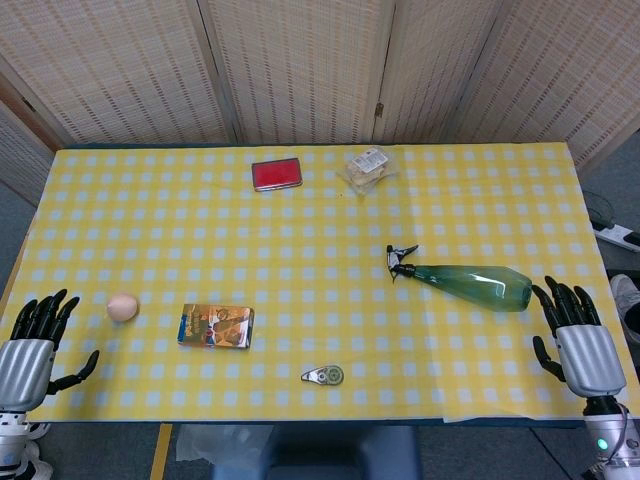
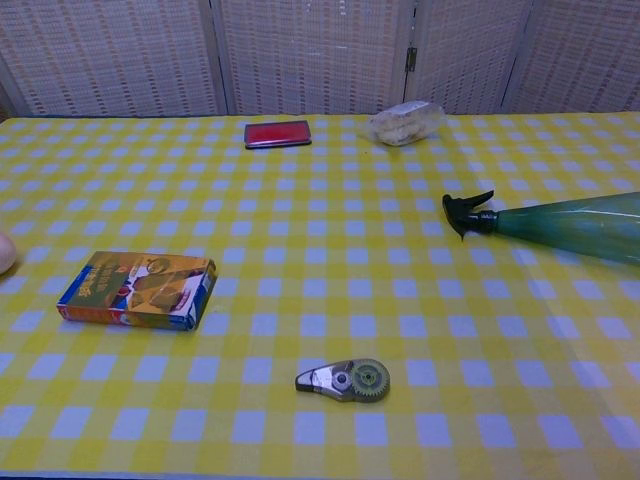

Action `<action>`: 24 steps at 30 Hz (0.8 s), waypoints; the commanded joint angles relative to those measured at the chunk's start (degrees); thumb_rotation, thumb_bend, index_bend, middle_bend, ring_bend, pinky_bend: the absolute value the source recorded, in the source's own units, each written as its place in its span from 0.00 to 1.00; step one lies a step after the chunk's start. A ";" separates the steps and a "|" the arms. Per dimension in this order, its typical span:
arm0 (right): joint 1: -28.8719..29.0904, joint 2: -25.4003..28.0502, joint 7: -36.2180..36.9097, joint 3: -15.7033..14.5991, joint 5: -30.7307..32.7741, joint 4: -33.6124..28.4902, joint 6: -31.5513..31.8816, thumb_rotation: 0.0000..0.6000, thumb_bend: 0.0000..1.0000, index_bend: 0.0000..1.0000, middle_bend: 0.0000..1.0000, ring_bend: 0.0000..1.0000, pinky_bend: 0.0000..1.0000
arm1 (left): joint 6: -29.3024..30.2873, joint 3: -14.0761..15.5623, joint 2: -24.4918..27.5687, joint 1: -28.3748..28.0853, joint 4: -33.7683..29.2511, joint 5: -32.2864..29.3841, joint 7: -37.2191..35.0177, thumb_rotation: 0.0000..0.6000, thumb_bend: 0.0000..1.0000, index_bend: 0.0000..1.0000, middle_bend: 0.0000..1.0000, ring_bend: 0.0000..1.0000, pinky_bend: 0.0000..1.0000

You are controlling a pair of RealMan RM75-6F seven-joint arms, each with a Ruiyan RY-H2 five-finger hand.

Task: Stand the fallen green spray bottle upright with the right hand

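I see the green spray bottle (image 1: 470, 283) lying on its side on the right part of the table (image 1: 150, 200), black nozzle pointing toward the table centre, base toward the right edge. My right hand (image 1: 578, 338) sits near the right edge, just beside the bottle's base but apart from it, fingers extended and spread, holding nothing. My left hand (image 1: 35, 348) rests at the near left corner, likewise released with fingers apart. An egg (image 1: 122, 306) lies near the left hand. A coloured box (image 1: 216, 326) and a correction tape dispenser (image 1: 323, 376) lie near the front. A red case (image 1: 277, 173) and a wrapped packet (image 1: 369, 167) lie at the far side.
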 commanded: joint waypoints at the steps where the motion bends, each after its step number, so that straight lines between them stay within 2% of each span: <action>1: 0.17 -0.09 -0.12 0.00 0.27 0.13 -0.46 1.00 0.51 0.00 0.00 0.00 0.00 | -0.12 -0.05 -0.04 -0.10 0.10 -0.06 -0.09 0.42 0.39 0.00 0.04 0.01 0.00; 5: 0.58 -0.43 -0.43 -0.12 0.69 0.43 -1.60 1.00 0.51 0.00 0.00 0.00 0.00 | -0.94 -0.03 -0.34 -0.50 0.41 -0.25 0.09 0.42 0.39 0.00 0.04 0.01 0.00; 9: 1.74 -1.56 -0.53 1.29 3.33 0.23 -3.58 1.00 0.51 0.00 0.00 0.00 0.00 | -1.52 0.17 0.03 -0.63 0.23 -0.35 -1.30 0.41 0.39 0.00 0.04 0.01 0.00; 12: 4.95 0.32 -2.61 2.54 5.68 -3.47 -9.07 1.00 0.51 0.00 0.00 0.00 0.00 | -1.56 0.09 0.32 -0.83 0.31 -0.08 -2.85 0.41 0.39 0.00 0.04 0.01 0.00; 14: 7.85 2.46 -6.62 4.02 8.05 -6.93 -13.08 1.00 0.51 0.00 0.00 0.00 0.00 | -1.70 0.25 0.45 -1.15 0.35 0.68 -3.87 0.41 0.39 0.00 0.04 0.01 0.00; 20: 16.70 5.23 -20.99 9.07 22.89 -14.62 -22.85 1.00 0.51 0.00 0.00 0.01 0.00 | -1.15 0.76 1.40 -1.06 -0.44 1.84 -5.81 0.41 0.40 0.00 0.04 0.02 0.01; 24: 22.90 2.47 -33.42 10.67 35.53 -15.54 -22.94 1.00 0.50 0.00 0.00 0.00 0.00 | -0.23 0.91 2.37 -0.65 -0.92 2.30 -7.52 0.42 0.40 0.00 0.04 0.02 0.01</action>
